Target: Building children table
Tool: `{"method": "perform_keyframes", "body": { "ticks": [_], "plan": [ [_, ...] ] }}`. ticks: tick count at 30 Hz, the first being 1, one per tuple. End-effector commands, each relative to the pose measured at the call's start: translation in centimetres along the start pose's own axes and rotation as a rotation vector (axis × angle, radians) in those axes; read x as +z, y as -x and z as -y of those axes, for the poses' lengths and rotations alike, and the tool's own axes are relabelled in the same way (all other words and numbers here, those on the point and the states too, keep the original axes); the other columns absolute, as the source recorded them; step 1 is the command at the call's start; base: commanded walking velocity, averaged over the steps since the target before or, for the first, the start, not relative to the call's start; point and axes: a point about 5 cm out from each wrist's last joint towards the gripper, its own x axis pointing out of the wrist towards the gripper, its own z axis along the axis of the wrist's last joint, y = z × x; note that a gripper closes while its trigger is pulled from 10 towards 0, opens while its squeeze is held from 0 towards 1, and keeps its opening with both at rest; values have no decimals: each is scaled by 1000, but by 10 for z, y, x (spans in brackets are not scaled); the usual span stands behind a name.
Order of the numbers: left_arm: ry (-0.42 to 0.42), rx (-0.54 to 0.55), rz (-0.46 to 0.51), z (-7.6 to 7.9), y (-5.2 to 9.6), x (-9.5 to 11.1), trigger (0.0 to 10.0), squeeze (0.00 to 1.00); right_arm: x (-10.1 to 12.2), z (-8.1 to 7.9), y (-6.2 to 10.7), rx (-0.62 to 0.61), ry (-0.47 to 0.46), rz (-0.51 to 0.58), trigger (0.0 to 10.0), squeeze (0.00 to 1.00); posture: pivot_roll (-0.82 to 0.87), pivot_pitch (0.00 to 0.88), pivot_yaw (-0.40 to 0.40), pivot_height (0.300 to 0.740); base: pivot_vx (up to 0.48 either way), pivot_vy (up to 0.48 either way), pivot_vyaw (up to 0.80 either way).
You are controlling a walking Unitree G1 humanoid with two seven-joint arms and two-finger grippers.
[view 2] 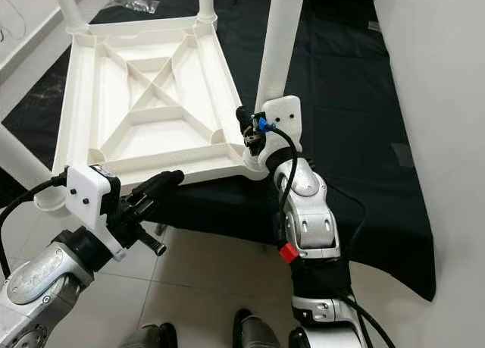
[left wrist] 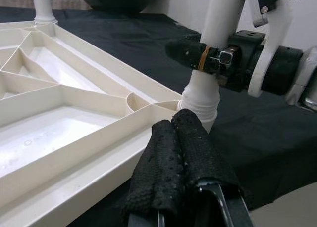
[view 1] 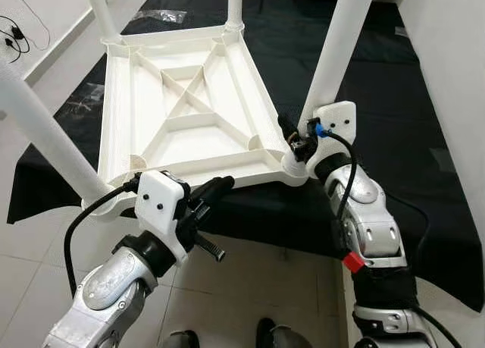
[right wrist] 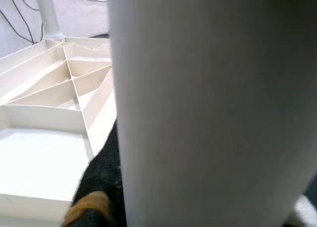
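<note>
R gripper (view 1: 297,147) clamped on the leg (view 1: 337,48), center-right of frame; L gripper (view 1: 214,190), fingers together, rests at tabletop (view 1: 182,105) rim. If you twist w/o steadying, leg may cock in its socket or tabletop slide on the cloth (view 1: 394,120).

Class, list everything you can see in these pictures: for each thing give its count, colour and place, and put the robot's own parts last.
Tabletop: one, white, ribbed underside up, lying on the cloth.
Table legs: four, white, standing up from the tabletop's corners.
Cloth: one, black, spread on a table under the tabletop.
Plastic bag: one, clear, on the cloth beyond the tabletop.
Cables: black, against the wall at far left.
Floor tiles: pale, nearest the robot.
Left gripper: one, black jaws shut, at the tabletop's near edge.
Right gripper: one, black jaws shut on the near right leg's base.
</note>
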Motion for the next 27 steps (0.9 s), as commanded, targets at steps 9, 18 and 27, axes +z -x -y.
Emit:
{"method": "perform_keyframes", "body": {
  "ticks": [9, 18, 27],
  "plan": [
    [10, 9, -9, 4, 4, -4, 10000, 0, 30, -14, 17, 686, -85, 103, 10000, 1000, 77, 251, -71, 740, 0, 0, 0],
    [16, 3, -12, 7, 6, -4, 10000, 0, 35, 28, 6, 935, 3, 14, 10000, 0, 89, 263, -66, 740, 0, 0, 0],
    [7, 17, -19, 6, 10, -3, 10000, 0, 42, 44, -6, 934, -41, 51, 392, 0, 106, 274, -68, 740, 0, 0, 0]
  ]
}}
